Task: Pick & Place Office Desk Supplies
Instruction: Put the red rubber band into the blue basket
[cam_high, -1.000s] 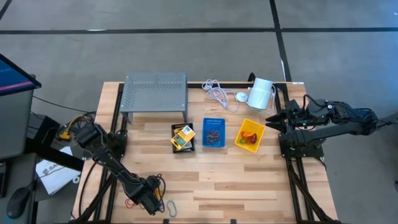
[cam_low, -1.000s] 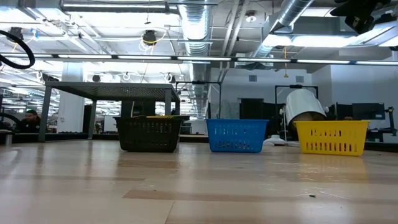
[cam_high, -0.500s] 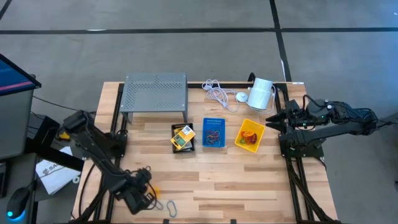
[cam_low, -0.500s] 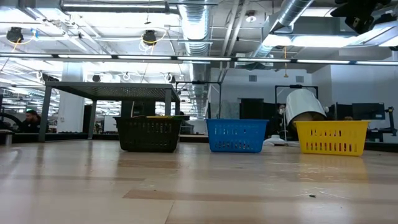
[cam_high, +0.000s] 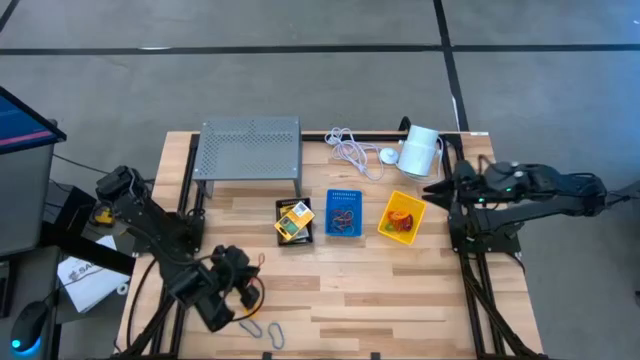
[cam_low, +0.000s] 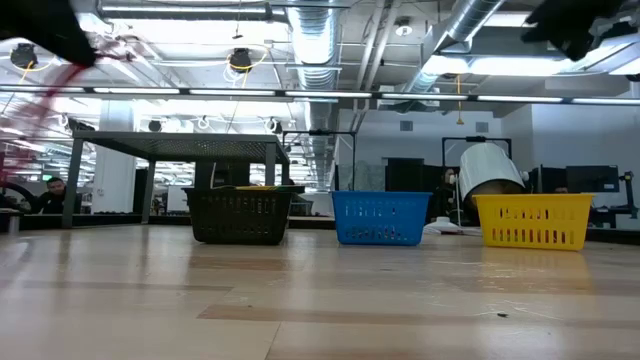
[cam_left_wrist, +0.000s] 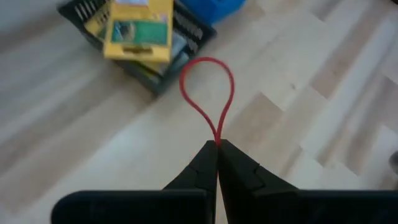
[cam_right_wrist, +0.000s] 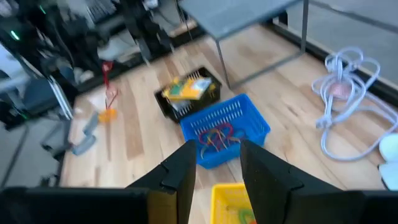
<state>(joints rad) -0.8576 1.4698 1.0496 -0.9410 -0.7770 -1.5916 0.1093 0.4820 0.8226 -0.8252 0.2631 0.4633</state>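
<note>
High view shows us our left gripper (cam_high: 243, 285) raised at the table's seven o'clock, fingers pinched tight on a red loop (cam_left_wrist: 208, 93) that dangles toward the black bin (cam_high: 293, 222); half a second ago it sat lower, nearer the front edge. Our right gripper (cam_high: 432, 190) waits at three o'clock beside the yellow bin (cam_high: 401, 218), jaws parted, holding nothing, hardly shifted.
</note>
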